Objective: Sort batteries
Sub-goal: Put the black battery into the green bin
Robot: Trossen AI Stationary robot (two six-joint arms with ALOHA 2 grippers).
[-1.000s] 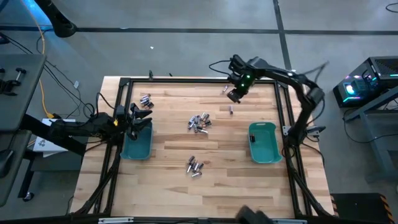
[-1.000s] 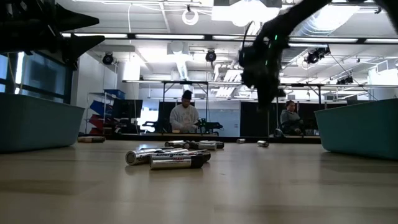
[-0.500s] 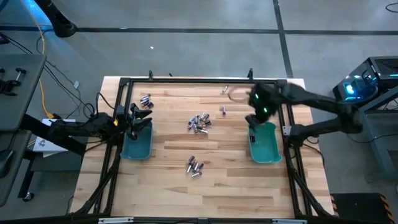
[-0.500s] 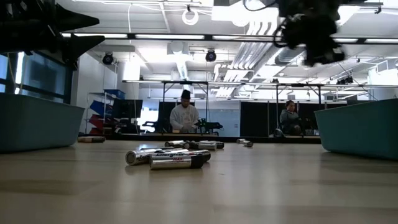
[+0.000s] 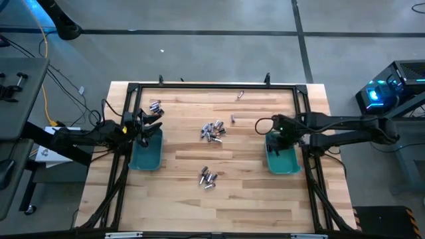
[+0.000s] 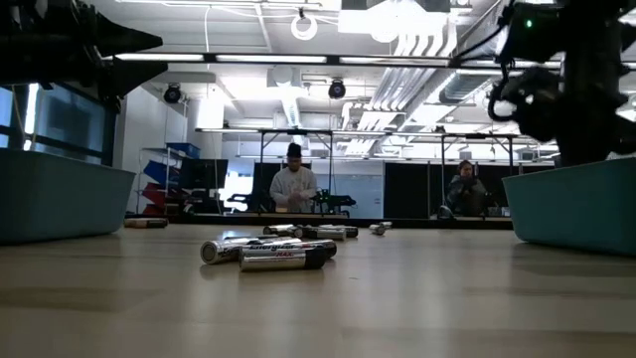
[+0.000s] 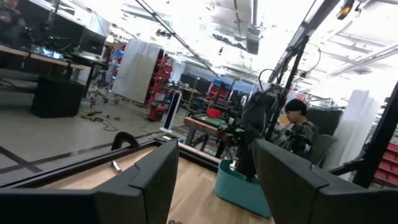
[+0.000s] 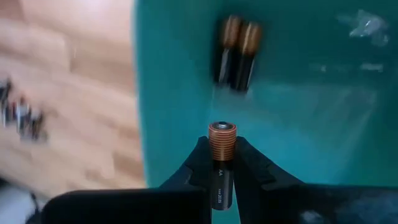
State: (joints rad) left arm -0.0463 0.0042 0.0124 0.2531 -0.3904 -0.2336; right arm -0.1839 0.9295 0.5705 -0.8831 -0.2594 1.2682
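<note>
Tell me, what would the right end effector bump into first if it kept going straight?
Probably the floor of the right teal bin; the right end effector, shut on a copper-ended battery, points into it.

I see a black battery (image 8: 221,163) with a copper-brown end between my right claw's (image 8: 221,160) black fingers. Both bins, right (image 5: 290,161) and left (image 5: 147,158), are teal; the worktop (image 5: 179,192) is pale striped wood, its frame (image 5: 212,85) black.

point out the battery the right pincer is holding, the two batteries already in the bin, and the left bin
held battery (image 8: 222,140), right wrist view, copper end
two batteries in bin (image 8: 237,53), right wrist view, dark bodies
left bin (image 5: 146,158), high view, bare floor
</note>
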